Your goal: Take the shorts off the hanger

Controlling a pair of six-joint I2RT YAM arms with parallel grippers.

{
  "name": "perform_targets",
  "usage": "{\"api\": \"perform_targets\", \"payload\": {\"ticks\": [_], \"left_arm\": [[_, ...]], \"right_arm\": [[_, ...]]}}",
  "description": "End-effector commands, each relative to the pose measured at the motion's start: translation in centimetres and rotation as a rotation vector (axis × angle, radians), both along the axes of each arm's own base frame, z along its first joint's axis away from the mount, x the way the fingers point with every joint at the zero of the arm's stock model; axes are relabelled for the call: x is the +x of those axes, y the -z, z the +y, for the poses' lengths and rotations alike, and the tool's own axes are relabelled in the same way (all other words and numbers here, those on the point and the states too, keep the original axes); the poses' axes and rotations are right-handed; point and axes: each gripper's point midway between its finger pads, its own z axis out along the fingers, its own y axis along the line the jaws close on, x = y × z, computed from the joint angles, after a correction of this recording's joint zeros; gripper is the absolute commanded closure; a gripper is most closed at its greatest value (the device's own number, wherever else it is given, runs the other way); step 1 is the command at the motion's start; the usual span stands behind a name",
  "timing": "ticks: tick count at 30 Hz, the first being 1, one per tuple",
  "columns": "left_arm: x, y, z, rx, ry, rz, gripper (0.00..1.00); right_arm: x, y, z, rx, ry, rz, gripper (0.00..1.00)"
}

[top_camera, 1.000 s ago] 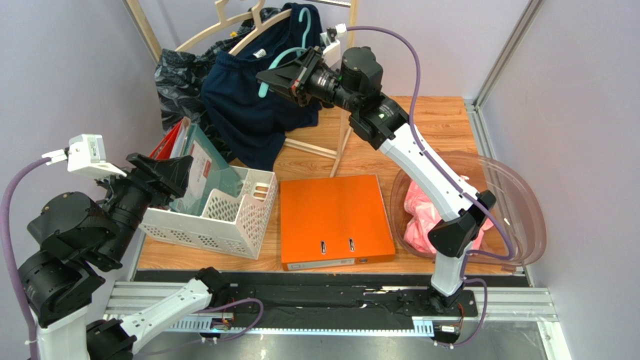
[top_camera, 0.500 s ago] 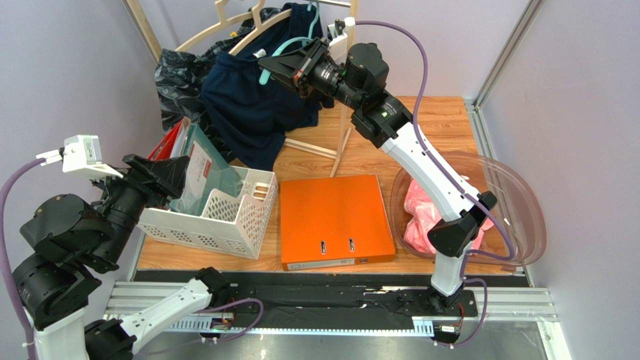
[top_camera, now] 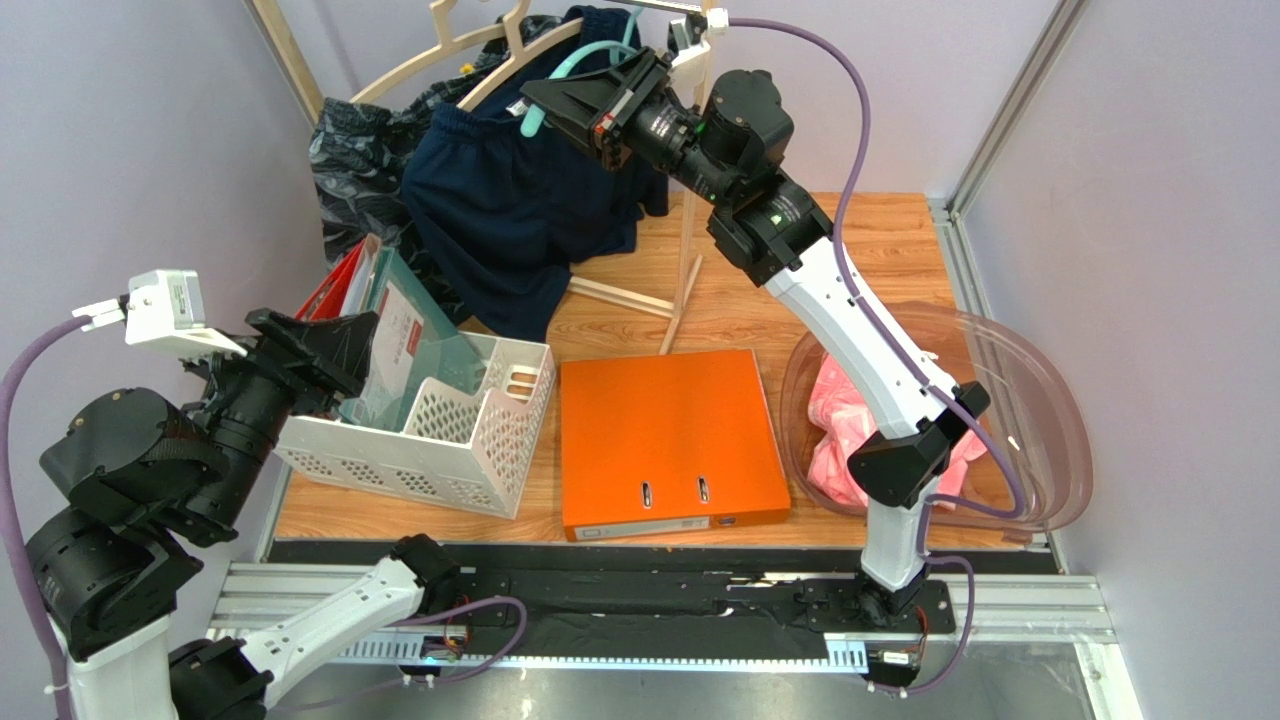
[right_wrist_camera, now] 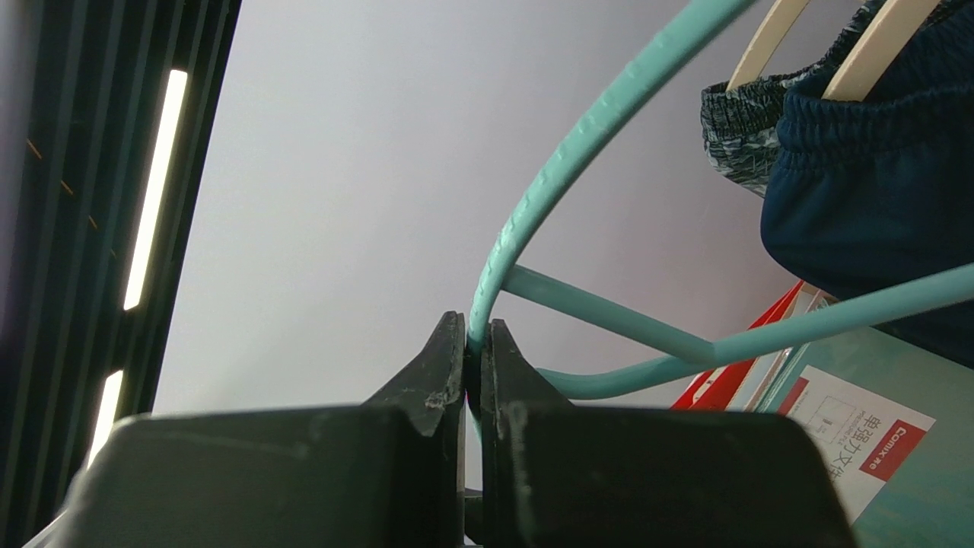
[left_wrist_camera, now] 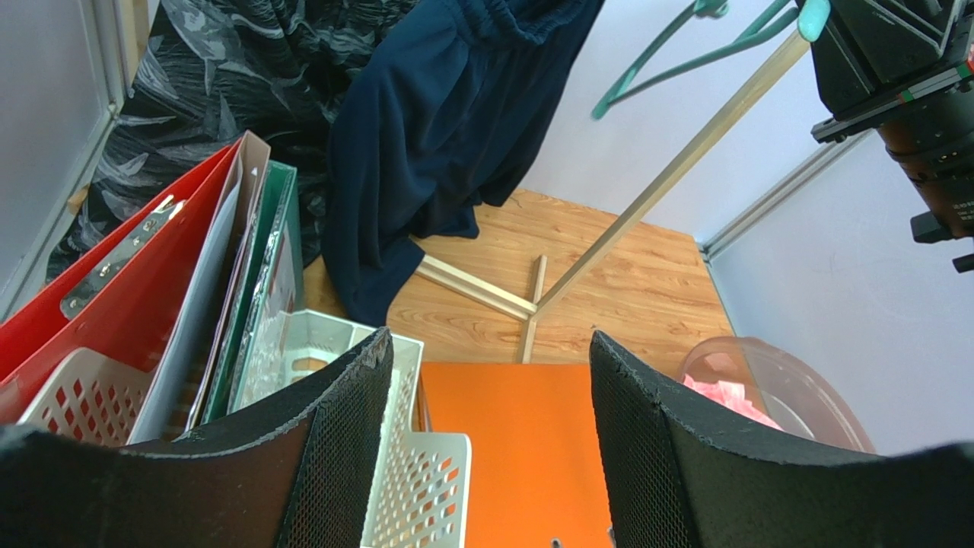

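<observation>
My right gripper (right_wrist_camera: pixel 472 331) is clamped on the teal hanger (right_wrist_camera: pixel 595 114): in the right wrist view the two jaws meet on the thin curved plastic with no gap showing. In the overhead view that arm reaches up to the top middle of the frame, and the hanger sits there against the dark navy shorts (top_camera: pixel 511 210), which hang from a pale wooden hanger (top_camera: pixel 451 45) on the rack. The pink shorts (top_camera: pixel 842 428) are off the hanger; I see them bunched in the clear bowl (top_camera: pixel 1052 405) at the right of the overhead view, partly hidden behind my right arm's lower link. My left gripper (left_wrist_camera: pixel 489 343) is at the left of the overhead view, above the white basket (top_camera: pixel 451 435); its jaws stand wide apart with nothing between them. Through that gap the left wrist view shows the orange binder (left_wrist_camera: pixel 515 457) lying flat on the wooden table (left_wrist_camera: pixel 640 297). Red and green folders (left_wrist_camera: pixel 172 297) stand in the basket at the left of that view.
</observation>
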Motion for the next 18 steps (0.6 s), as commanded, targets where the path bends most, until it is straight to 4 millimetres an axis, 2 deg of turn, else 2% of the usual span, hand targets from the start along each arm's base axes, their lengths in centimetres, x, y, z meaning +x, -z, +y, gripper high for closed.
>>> {"api": "perform_targets", "payload": {"ticks": [1, 4, 10, 18], "left_arm": [[0.4, -0.3, -0.1, 0.027, -0.002, -0.004, 0.31], [0.4, -0.2, -0.2, 0.029, -0.002, -0.005, 0.32], [0.5, 0.1, -0.5, 0.025, 0.007, 0.004, 0.32], [0.9, 0.4, -0.9, 0.024, 0.012, 0.015, 0.32]], "right_arm": [[-1.2, -2.9, -0.9, 0.052, 0.003, -0.100, 1.00], [-1.2, -2.5, -0.9, 0.038, 0.002, -0.098, 1.00], [-2.6, -1.9, -0.9, 0.008, -0.018, -0.106, 1.00], [-3.7, 0.6, -0.5, -0.055, -0.045, -0.097, 1.00]]}}
